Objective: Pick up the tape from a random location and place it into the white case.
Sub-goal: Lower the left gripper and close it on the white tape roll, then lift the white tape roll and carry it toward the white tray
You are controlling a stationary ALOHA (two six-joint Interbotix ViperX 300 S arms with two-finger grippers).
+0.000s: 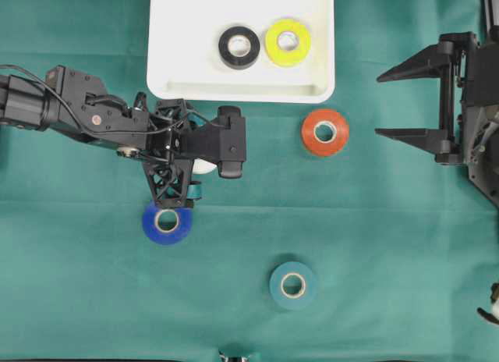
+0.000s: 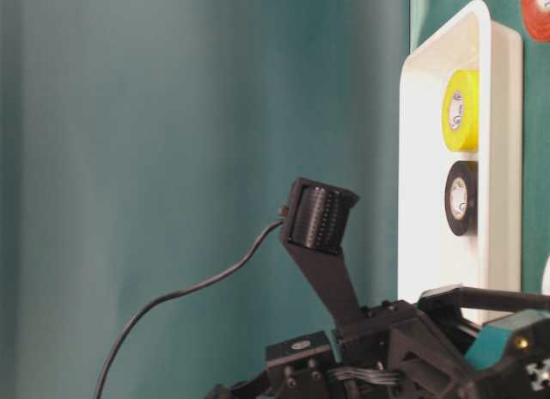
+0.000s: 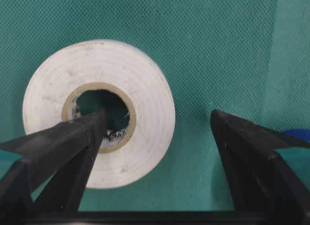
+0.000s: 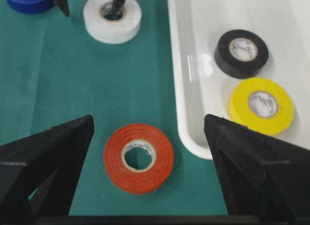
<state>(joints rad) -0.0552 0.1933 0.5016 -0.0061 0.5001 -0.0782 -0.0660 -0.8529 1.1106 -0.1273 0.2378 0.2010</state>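
Your left gripper [image 3: 157, 125] hangs spread over the white tape [image 3: 99, 112], one finger in its core, one outside at six o'clock. Close, lift, carry toward twelve o'clock to the white case [image 1: 179, 34]. Right gripper [image 4: 147, 133] idles, spread.

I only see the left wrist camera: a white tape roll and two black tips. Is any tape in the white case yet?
Observer: Yes, a black roll and a yellow roll lie side by side in the white case.
Operator: What's that blue at my right edge?
Observer: A blue roll, lying on the cloth near your white roll.
Operator: Is the other arm busy?
Observer: No, the right pincer is open and holds nothing.
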